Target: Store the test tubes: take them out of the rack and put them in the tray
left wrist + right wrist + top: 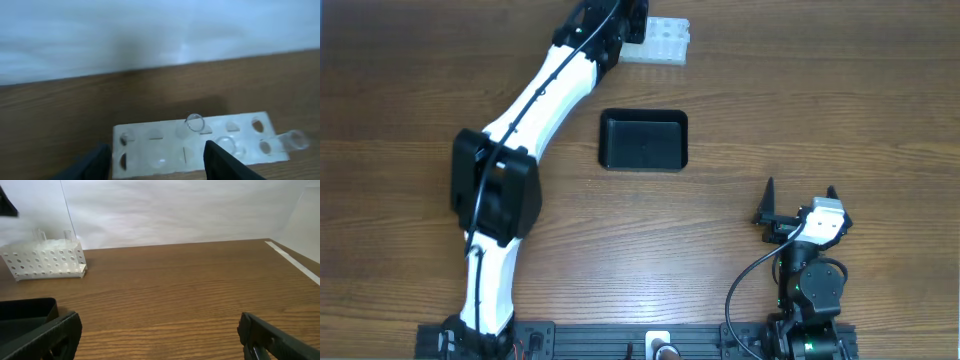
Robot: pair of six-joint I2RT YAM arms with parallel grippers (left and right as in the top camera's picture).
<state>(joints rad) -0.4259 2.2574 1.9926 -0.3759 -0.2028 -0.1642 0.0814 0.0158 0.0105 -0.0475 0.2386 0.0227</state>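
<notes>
The white perforated rack (660, 42) stands at the table's far edge, also seen in the left wrist view (165, 150) and the right wrist view (45, 259). Clear test tubes stand in it: one near the middle (195, 122), one beside it (226, 145), one at the end (292, 140). My left gripper (157, 165) hovers open just above the rack's left part (630, 25), nothing between its fingers. The black tray (643, 140) lies mid-table with nothing in it. My right gripper (798, 205) rests open near its base, far from both.
A white wall rises right behind the rack. Bare wooden tabletop (840, 100) spreads to the right of the tray and rack. The tray's corner (25, 310) shows near my right gripper's finger (45, 337).
</notes>
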